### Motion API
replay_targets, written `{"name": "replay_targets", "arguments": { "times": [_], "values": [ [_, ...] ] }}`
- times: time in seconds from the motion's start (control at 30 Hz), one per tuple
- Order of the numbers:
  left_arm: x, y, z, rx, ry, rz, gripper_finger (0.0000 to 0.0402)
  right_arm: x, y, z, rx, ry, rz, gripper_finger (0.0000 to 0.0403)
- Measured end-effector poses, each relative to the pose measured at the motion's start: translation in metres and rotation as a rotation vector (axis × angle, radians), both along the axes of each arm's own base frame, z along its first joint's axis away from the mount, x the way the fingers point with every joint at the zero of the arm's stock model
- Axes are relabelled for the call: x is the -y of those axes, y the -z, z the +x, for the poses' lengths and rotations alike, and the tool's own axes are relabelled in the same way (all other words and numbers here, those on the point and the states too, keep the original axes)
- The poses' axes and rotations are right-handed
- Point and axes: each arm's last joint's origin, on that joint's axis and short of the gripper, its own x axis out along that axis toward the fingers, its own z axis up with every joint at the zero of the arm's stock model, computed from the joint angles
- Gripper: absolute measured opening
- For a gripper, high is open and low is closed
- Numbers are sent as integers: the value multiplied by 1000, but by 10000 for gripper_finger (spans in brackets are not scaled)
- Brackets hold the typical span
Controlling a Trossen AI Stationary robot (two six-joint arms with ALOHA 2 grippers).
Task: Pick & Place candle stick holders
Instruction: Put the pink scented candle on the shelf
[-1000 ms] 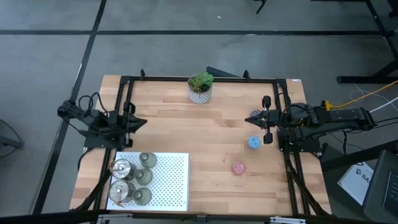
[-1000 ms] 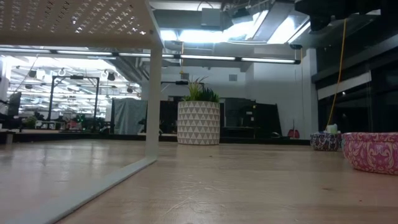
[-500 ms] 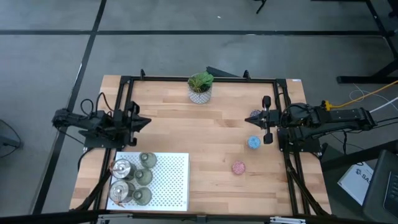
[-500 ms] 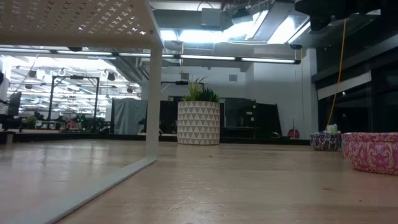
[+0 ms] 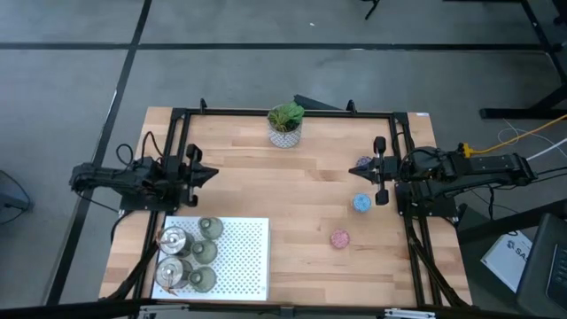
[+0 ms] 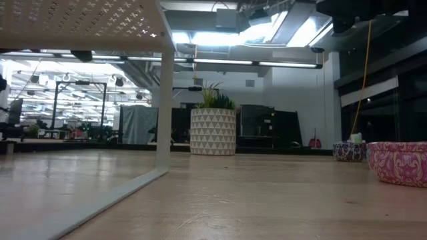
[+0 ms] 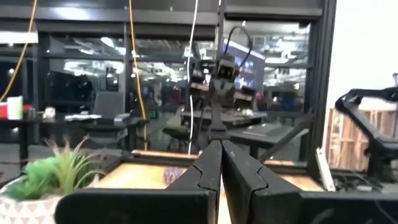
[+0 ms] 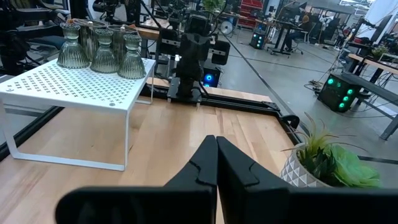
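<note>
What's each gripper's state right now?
Left gripper: jaws shut, holding nothing.
Right gripper: jaws shut, holding nothing.

Pink holder (image 5: 340,238), blue holder (image 5: 361,203), perhaps purple holder (image 5: 362,167).

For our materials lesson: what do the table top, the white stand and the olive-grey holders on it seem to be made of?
Table top: wood, probably; pale planks with visible grain.
White stand: likely painted metal; thin perforated sheet on slim legs.
Olive-grey holders: apparently tinted glass; ribbed, translucent, glossy.
</note>
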Motion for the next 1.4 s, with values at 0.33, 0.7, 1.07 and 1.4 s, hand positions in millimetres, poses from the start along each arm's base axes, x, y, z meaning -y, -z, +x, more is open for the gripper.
{"name": "replay_targets", "arguments": {
  "times": [0.33,0.7,1.07,1.4],
  "values": [
    [-2,12,3,-131,76,39,7,0,0,0,0,0,0,1],
    [-3,25,4,-268,37,53,8,0,0,0,0,0,0,1],
    [-2,26,5,-263,87,-111,6,0,0,0,0,0,0,1],
    [-2,26,5,-263,86,-112,7,0,0,0,0,0,0,1]
  ]
}}
